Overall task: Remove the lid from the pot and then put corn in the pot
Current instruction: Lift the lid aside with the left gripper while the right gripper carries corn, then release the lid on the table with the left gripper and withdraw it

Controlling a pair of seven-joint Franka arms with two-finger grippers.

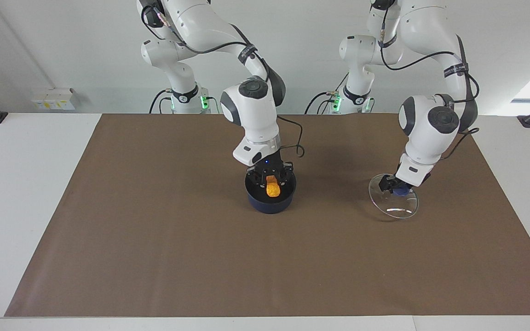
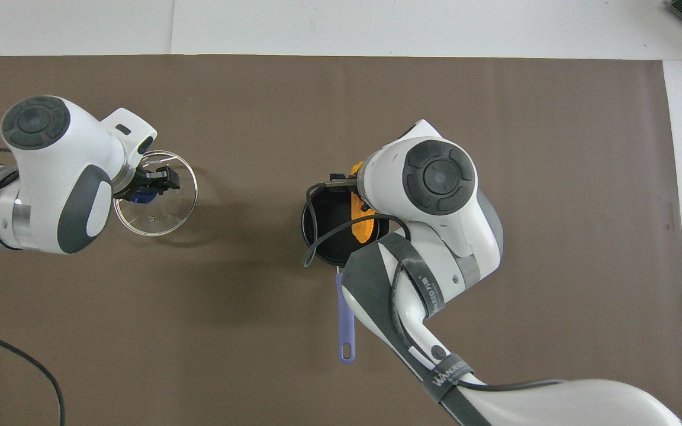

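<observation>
Right gripper (image 1: 272,182) pinches the corn (image 1: 273,188) over the pot (image 1: 270,203); left gripper (image 1: 396,187) grips the lid (image 1: 396,206) knob, lid tilted above the mat (image 1: 154,239).

your right hand (image 1: 272,181) with corn (image 1: 273,188) fills the pot (image 1: 270,202) mouth, tilted lid (image 1: 396,202) leaves the left arm's end in view

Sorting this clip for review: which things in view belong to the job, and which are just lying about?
Job:
- pot
- corn, held over the pot by right gripper
- lid, held tilted by left gripper

Lying about:
- brown mat
- nothing else on the table
</observation>
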